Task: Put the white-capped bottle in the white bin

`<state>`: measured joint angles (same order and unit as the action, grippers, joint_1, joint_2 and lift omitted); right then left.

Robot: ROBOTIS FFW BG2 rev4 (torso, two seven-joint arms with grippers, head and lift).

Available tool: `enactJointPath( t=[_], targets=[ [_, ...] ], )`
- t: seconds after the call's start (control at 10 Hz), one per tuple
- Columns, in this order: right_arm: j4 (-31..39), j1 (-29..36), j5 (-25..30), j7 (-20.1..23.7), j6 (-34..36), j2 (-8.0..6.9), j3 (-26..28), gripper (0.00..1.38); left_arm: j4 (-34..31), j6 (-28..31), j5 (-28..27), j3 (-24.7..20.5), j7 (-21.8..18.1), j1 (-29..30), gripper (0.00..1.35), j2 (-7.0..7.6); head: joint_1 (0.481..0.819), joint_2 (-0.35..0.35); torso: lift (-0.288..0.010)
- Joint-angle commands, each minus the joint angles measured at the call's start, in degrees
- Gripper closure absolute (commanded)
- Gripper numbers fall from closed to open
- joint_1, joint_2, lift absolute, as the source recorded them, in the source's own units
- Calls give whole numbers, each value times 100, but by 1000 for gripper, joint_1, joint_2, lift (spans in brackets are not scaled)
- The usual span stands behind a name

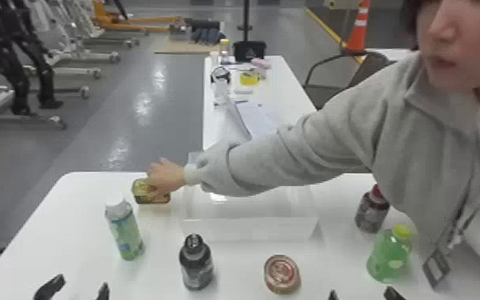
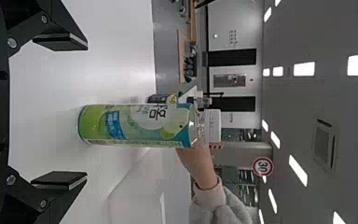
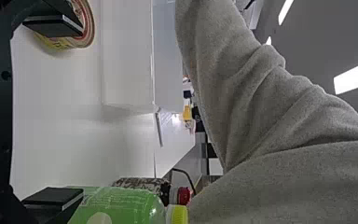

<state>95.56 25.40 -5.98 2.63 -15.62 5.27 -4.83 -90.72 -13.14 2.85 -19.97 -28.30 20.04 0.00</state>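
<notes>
The white-capped bottle [image 1: 125, 231], green with a blue band, stands upright on the table's left part. My left gripper [image 1: 76, 288] is at the bottom left of the head view, nearer than the bottle. In the left wrist view, the left gripper [image 2: 60, 111] is open, with the bottle [image 2: 135, 125] beyond its fingertips and nothing held. The white bin [image 1: 251, 229] sits at the table's middle, partly behind a person's sleeve. My right gripper [image 1: 362, 295] is at the bottom right of the head view; in the right wrist view the right gripper [image 3: 56, 114] is open and empty.
A person's hand [image 1: 166, 176] touches a yellow can [image 1: 141, 196] behind the bottle. A dark bottle [image 1: 196, 263] and a round tin [image 1: 282, 274] stand before the bin. A green bottle [image 1: 388, 255] and a red-capped bottle [image 1: 372, 211] are at the right.
</notes>
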Motion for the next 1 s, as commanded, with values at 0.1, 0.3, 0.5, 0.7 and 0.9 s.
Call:
enactJointPath(
  t=[0.1,0.3,0.5,0.7,0.9],
  targets=[
    [-3,0,0,0,-2,0,0,90,2,13,5,11,0,-9,298,-15,549,0,-100],
    [6,0,0,0,-2,0,0,88,2,13,5,37,0,-9,298,-15,549,0,-100],
    [-3,0,0,0,-2,0,0,90,2,31,5,46,0,-9,298,-15,549,0,-100],
    [-3,0,0,0,-11,0,0,90,2,31,23,46,0,-9,298,-15,549,0,-100],
    [-3,0,0,0,-11,0,0,90,2,31,23,46,0,-9,298,-15,549,0,-100]
  ],
)
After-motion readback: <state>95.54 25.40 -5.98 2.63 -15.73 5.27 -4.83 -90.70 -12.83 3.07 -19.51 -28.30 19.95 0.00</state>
